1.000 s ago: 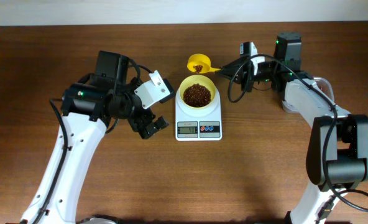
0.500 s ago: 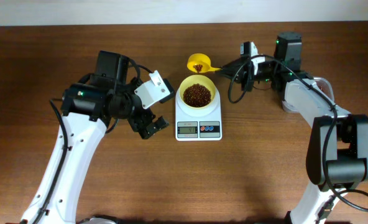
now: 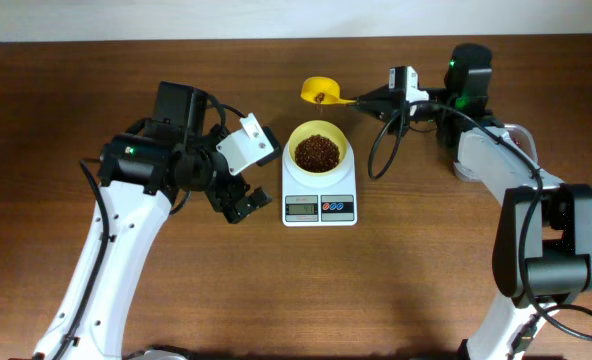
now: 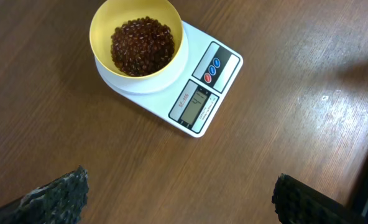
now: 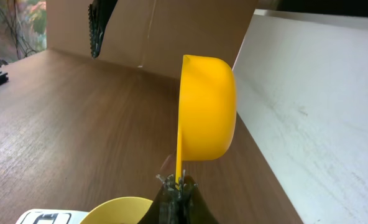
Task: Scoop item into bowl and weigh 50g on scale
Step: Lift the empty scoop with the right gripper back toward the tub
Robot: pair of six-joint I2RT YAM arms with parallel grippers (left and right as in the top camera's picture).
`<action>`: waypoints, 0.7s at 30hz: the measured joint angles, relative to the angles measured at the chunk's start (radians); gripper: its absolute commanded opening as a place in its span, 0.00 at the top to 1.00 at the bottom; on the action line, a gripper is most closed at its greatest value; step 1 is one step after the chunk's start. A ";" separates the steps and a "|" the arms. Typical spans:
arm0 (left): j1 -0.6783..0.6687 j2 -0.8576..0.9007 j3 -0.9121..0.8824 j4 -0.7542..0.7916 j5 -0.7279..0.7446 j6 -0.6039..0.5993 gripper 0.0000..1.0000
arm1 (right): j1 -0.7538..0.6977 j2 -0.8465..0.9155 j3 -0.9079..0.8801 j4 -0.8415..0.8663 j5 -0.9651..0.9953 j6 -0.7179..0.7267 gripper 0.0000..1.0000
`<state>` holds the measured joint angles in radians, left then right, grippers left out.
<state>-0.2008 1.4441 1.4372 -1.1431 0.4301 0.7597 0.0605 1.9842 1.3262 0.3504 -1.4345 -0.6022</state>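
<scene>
The pale-yellow bowl (image 3: 318,152) holds dark reddish-brown beans (image 3: 317,152) and sits on the white scale (image 3: 319,194) at mid table. It also shows in the left wrist view (image 4: 138,38) on the scale (image 4: 202,93). My right gripper (image 3: 368,99) is shut on the handle of a bright-yellow scoop (image 3: 319,92), held behind the bowl with a few beans in it. In the right wrist view the scoop (image 5: 206,109) is tipped on its side above the bowl's rim (image 5: 119,210). My left gripper (image 3: 246,205) is open and empty, left of the scale.
A white wall (image 5: 321,93) runs along the table's far edge, close behind the scoop. A cardboard panel (image 5: 171,31) stands at the far left end in the right wrist view.
My right gripper has tipped the scoop further onto its side. The left arm has not moved.
</scene>
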 measured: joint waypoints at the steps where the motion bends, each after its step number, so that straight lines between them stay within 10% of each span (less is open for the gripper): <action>1: 0.000 0.000 0.000 0.000 0.000 0.000 0.01 | 0.000 0.000 0.000 0.001 0.000 0.000 0.96; 21: 0.000 0.000 0.000 -0.001 0.000 0.000 0.01 | -0.001 0.001 -0.002 0.180 -0.057 0.113 0.96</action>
<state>-0.2008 1.4441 1.4372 -1.1439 0.4301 0.7597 0.0597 1.9854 1.3247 0.5308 -1.4914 -0.4889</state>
